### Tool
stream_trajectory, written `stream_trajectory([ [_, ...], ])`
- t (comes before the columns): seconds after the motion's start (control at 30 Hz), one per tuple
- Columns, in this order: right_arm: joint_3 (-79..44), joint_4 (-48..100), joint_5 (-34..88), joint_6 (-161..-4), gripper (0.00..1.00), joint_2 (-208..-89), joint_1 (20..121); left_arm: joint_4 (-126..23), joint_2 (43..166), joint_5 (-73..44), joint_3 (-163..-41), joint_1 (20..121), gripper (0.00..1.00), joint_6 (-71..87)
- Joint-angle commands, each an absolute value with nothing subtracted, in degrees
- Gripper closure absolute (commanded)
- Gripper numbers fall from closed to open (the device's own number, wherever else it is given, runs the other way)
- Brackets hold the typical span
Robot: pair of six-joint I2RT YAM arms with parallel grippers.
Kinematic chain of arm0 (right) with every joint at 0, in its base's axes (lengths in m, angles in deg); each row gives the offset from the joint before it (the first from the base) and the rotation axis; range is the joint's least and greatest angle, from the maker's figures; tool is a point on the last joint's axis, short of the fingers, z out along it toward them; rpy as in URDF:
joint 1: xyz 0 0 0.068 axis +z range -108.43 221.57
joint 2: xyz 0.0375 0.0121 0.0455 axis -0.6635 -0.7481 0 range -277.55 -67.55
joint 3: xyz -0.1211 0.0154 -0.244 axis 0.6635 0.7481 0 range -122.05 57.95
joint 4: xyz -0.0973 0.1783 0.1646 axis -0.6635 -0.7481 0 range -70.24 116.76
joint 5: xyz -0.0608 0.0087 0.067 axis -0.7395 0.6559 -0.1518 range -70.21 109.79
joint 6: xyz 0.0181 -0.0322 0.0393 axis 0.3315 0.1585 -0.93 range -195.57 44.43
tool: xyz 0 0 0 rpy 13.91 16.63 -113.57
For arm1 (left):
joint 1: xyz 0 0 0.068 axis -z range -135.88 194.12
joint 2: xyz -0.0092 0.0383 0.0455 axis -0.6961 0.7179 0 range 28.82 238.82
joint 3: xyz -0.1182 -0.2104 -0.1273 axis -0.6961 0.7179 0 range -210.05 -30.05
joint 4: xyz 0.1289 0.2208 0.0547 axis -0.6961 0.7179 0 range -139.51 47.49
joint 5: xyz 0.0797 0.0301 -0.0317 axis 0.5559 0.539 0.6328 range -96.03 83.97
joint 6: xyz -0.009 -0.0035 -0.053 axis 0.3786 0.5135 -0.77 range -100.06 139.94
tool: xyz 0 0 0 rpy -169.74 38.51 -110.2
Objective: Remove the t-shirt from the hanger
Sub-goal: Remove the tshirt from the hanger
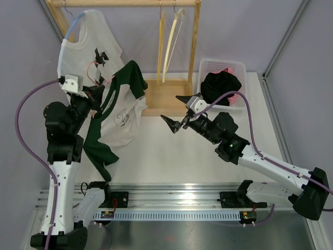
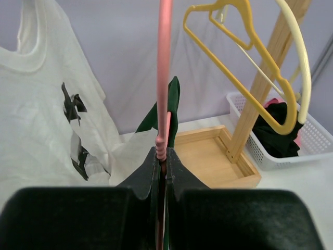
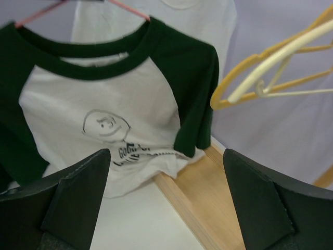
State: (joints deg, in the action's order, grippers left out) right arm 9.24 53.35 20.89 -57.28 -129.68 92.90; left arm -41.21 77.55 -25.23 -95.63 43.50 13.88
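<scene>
Pale grey walls are closing in a white bench [image 1: 156,156], and a wooden clothes rack [image 1: 196,41] is standing at its far edge. At the far left of the rail a plain white t-shirt with a black print [image 1: 91,36] is hanging untouched. Just below it the left claw [image 2: 162,159] is clenching the thin pink wire hanger [image 2: 164,78], jaws pinched on its neck, holding it off the rail and out in front of the rack. The white t-shirt with dark green collar and sleeves [image 1: 122,109] is hanging from that hanger. The hanger's pink arms are running inside the collar, one green sleeve is dangling toward the near edge, and the hem is sagging onto the bench beside the rack's wooden base. So the hanger looks lifted free, but the shirt is not yet off it; pulling the collar clear of the hanger's arms is what remains. To the shirt's right, near but apart from it, the right claw [image 1: 176,113] is standing released and empty, its jaws spread wide and facing the printed chest. Further right, empty yellow and cream hangers [image 1: 171,41] are hanging from the rail, and a white plastic basket [image 1: 208,65] is holding a black garment [image 1: 221,86].
</scene>
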Motion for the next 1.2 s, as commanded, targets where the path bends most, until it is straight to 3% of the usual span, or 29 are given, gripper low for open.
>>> stream_trajectory([
  [0.0, 3.6, 50.3, 28.3, -64.4, 0.03, -131.5, 92.7, -42.9, 71.7, -28.1, -91.0, 43.4, 1.0, 13.3],
  [0.33, 1.7, 57.3, 31.1, -67.0, 0.07, -141.3, 92.8, -39.4, 61.7, -36.7, -80.4, 43.4, 1.0, 15.4],
  [0.53, -4.8, 61.0, 25.9, -73.1, 0.13, -151.5, 92.8, -42.6, 59.7, -38.6, -74.6, 43.4, 1.0, 19.5],
  [0.77, -11.6, 66.7, 23.4, -79.2, 0.13, -162.5, 93.2, -40.2, 60.1, -41.2, -75.6, 43.4, 1.0, 19.3],
  [1.17, -17.2, 63.7, 25.5, -79.1, 0.13, -167.3, 93.8, -41.0, 58.3, -38.4, -74.5, 43.5, 1.0, 18.5],
])
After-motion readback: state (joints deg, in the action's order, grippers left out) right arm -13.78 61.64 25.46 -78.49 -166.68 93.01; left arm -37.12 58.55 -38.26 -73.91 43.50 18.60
